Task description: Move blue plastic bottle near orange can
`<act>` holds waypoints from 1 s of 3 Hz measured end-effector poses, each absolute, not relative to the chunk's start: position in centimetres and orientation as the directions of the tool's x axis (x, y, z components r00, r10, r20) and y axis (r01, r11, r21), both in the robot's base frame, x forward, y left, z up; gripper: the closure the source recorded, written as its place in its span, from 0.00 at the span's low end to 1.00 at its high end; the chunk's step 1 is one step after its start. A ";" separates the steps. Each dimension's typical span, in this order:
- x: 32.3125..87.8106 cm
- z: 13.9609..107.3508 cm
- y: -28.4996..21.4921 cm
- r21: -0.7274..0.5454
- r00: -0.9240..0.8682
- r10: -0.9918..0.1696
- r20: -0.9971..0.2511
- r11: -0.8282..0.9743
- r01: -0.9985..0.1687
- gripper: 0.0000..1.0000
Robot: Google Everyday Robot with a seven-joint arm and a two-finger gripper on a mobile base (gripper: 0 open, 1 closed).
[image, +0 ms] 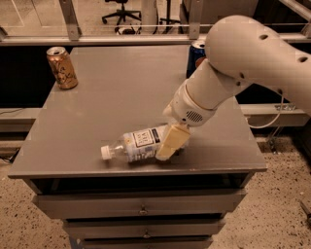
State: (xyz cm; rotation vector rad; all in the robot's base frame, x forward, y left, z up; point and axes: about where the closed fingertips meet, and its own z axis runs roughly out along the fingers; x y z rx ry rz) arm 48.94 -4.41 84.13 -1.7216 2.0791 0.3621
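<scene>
The blue plastic bottle (133,145) lies on its side near the front edge of the grey table (121,92), white cap pointing left. The orange can (61,67) stands upright at the far left corner of the table. My gripper (171,144) is down at the bottle's right end, its cream-coloured finger covering the bottle's base. The white arm reaches in from the upper right.
A dark blue Pepsi can (195,56) stands at the back of the table, partly hidden behind the arm. Drawers (141,206) sit below the table top. An office chair (121,12) stands on the floor beyond.
</scene>
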 end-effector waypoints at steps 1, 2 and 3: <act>49.1 84.0 -4.1 -0.070 -0.156 -0.863 -0.481 0.215 -0.974 0.47; 49.8 84.6 -4.6 -0.091 -0.161 -0.862 -0.481 0.232 -0.968 0.70; 51.5 86.0 -6.1 -0.133 -0.170 -0.864 -0.474 0.261 -0.956 0.94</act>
